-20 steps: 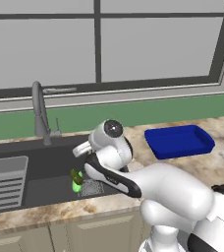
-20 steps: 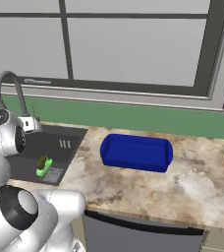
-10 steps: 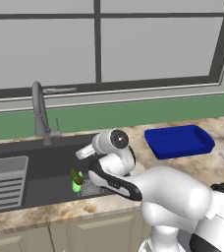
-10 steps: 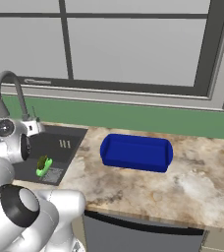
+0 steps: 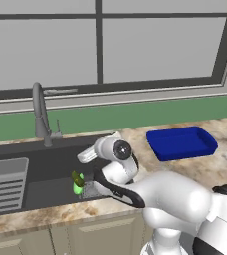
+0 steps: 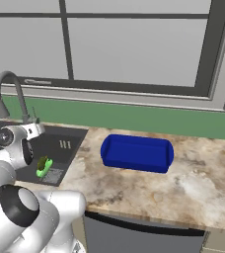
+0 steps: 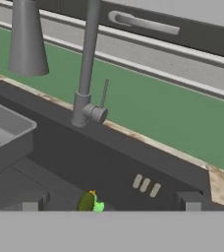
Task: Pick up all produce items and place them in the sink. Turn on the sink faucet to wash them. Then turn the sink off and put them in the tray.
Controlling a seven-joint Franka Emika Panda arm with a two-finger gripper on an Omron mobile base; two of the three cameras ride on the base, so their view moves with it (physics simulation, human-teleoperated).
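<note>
Green produce items (image 7: 90, 202) lie together on the floor of the sink (image 7: 109, 162), between and just ahead of my gripper (image 7: 109, 202). My jaws stand spread wide, holding nothing.

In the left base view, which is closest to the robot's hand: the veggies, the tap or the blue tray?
1. Produce items, in the sink just left of the gripper.
2. Sink faucet, behind the basin to the left.
3. Tray, on the counter to the right.
</note>
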